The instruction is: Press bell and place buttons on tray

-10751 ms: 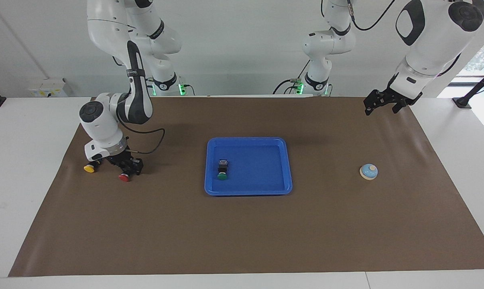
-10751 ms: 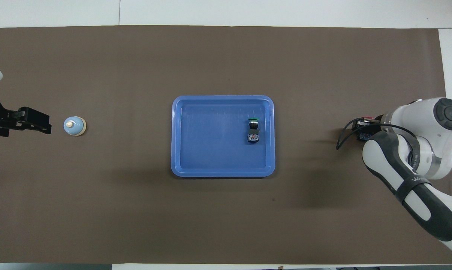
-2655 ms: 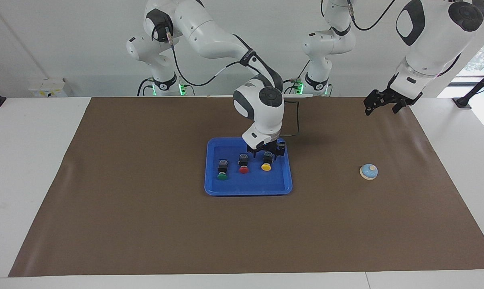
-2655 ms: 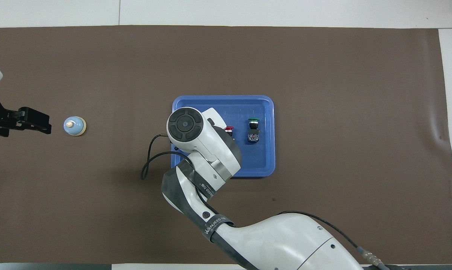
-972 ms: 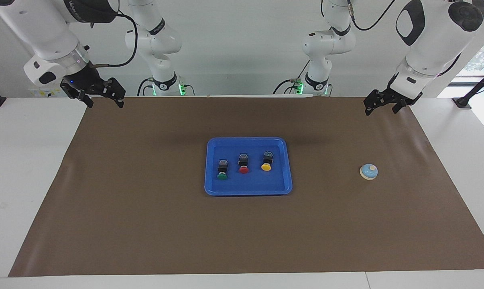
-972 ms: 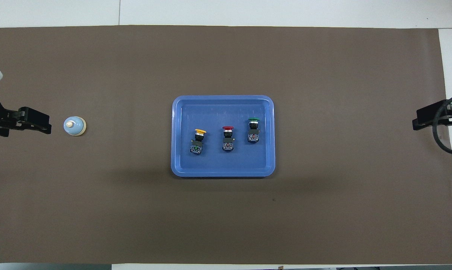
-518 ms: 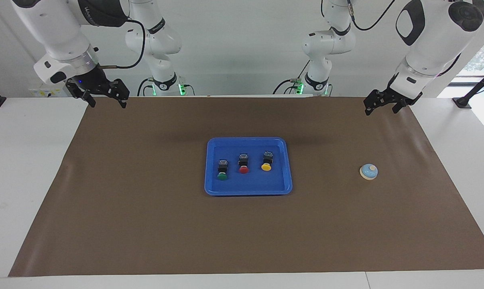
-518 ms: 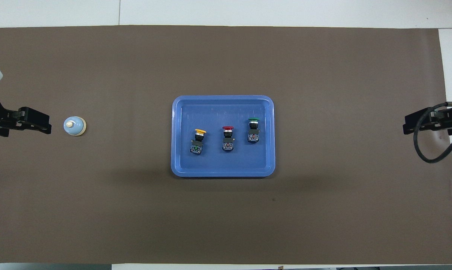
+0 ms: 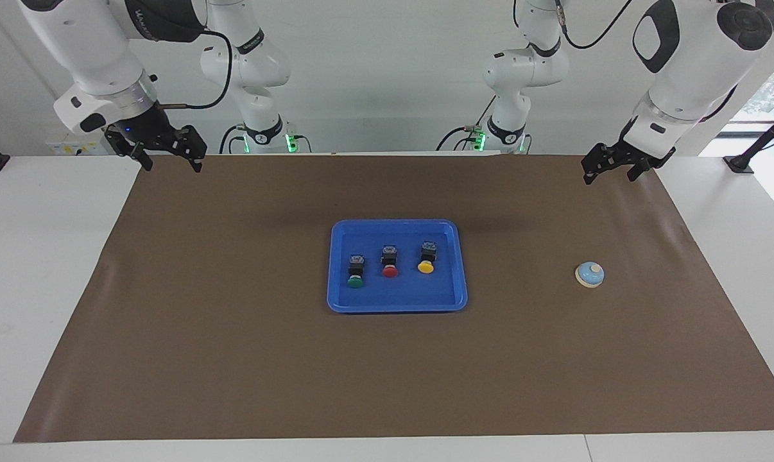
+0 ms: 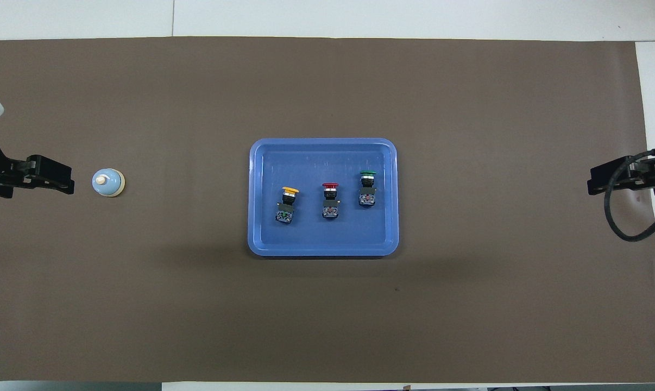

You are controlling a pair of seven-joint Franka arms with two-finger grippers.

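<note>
The blue tray (image 9: 396, 224) lies mid-mat and also shows in the overhead view (image 10: 323, 143). Three buttons lie in it in a row: green (image 9: 355, 280) (image 10: 367, 174), red (image 9: 390, 271) (image 10: 330, 186) and yellow (image 9: 425, 267) (image 10: 289, 190). The light-blue bell (image 9: 590, 274) (image 10: 108, 182) stands on the mat toward the left arm's end. My left gripper (image 9: 608, 177) (image 10: 61, 184) is open and empty, raised over the mat's edge, apart from the bell. My right gripper (image 9: 172, 165) (image 10: 596, 184) is open and empty, raised over the mat's edge at the right arm's end.
A brown mat (image 9: 233, 359) covers the white table (image 9: 40, 256). Nothing else lies on the mat. A black cable (image 10: 626, 228) loops by the right gripper.
My right gripper has brought the red and yellow buttons into the tray beside the green one, let go and drawn back up to its end of the table. The left arm has not moved.
</note>
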